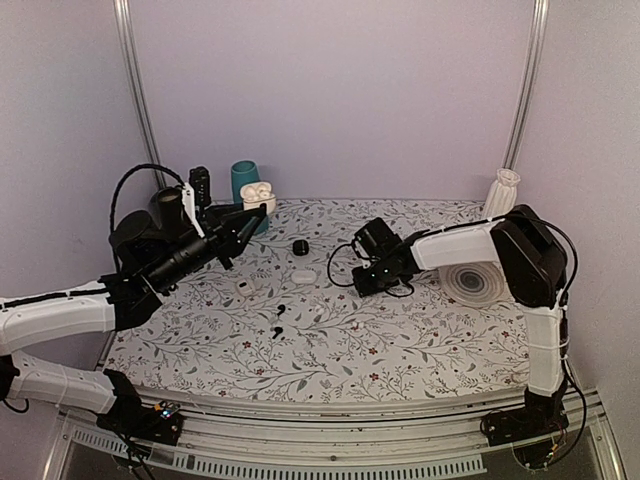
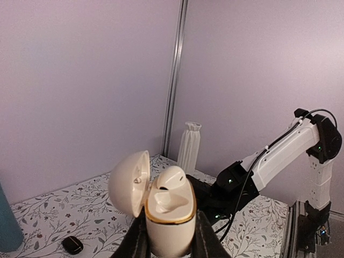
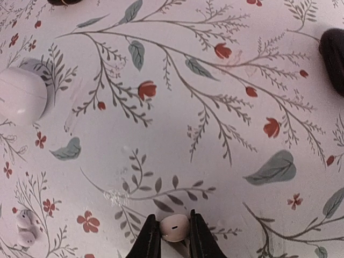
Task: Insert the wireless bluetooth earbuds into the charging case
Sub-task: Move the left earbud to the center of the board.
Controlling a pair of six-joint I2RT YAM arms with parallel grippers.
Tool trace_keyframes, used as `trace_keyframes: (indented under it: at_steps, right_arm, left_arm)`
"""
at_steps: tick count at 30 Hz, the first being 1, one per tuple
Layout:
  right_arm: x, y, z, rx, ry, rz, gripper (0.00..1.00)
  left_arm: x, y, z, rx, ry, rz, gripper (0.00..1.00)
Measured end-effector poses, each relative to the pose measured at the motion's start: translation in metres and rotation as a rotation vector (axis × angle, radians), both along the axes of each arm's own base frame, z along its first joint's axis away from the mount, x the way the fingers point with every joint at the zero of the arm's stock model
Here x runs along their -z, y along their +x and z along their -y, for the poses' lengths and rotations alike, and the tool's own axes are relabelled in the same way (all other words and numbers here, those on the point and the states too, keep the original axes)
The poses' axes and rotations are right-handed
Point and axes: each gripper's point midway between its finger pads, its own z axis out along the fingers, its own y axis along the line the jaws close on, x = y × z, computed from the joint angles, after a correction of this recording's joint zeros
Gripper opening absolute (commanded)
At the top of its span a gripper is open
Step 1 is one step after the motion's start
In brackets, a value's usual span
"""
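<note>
The left jaws hold the open case (image 2: pixel 167 226); the right jaws pinch an earbud (image 3: pixel 174 228). Lift gently toward the empty hollow (image 2: pixel 161 202).

Mid-table obstacles: black case (image 1: pixel 299 246), white closed case (image 1: pixel 303 275), 2 black earbuds (image 1: pixel 279 310), white earbud pair (image 1: pixel 245 286). Right gripper (image 3: pixel 174 236) low at centre-right. Back edge: teal cup (image 1: pixel 243 178), white vase (image 1: pixel 502 190). Near strip of table (image 1: pixel 420 350) open.

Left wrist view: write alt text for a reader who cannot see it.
The left gripper clamps the white charging case, lid open, one earbud seated and the second hollow empty. Beyond, the right arm reaches down to the floral table, a white vase at the wall.
</note>
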Motion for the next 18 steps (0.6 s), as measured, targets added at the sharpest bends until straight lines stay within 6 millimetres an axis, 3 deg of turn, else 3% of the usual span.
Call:
trace_keyframes:
  at_steps: [11, 18]
  right_arm:
    - [0.0, -0.049, 0.039, 0.031, -0.001, -0.068, 0.18]
    - [-0.002, -0.052, 0.037, 0.034, 0.012, -0.088, 0.35]
  left_arm:
    - [0.014, 0.008, 0.01, 0.013, 0.014, -0.018, 0.0]
    - [0.019, 0.011, 0.013, 0.019, 0.015, -0.03, 0.0]
